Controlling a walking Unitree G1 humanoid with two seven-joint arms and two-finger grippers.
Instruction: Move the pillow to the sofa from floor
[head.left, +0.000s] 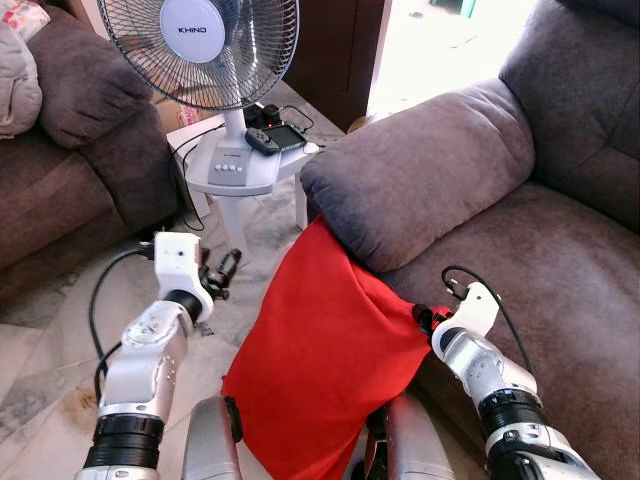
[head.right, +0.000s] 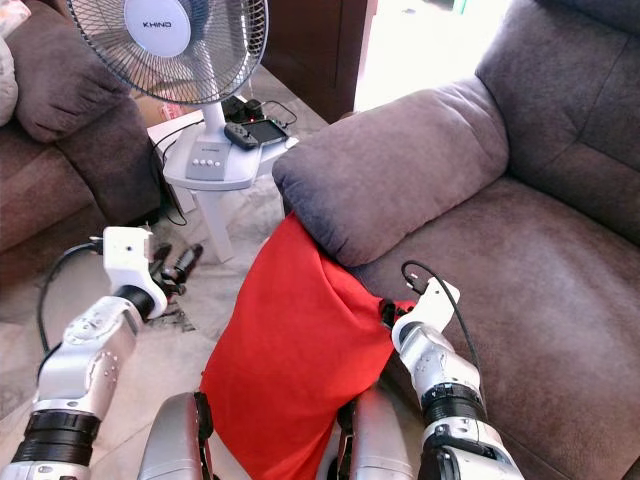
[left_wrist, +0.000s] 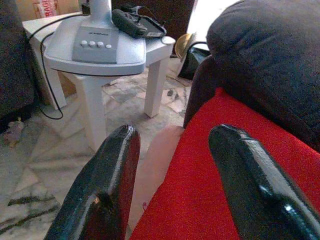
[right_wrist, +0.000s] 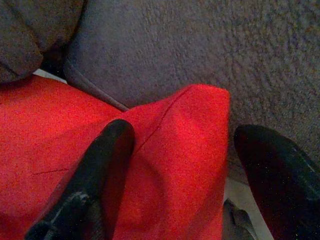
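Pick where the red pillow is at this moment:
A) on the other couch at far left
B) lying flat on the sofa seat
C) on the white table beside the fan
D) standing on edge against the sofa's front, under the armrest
D: the pillow stands upright, its top tucked under the armrest, with the right gripper open around its upper corner.
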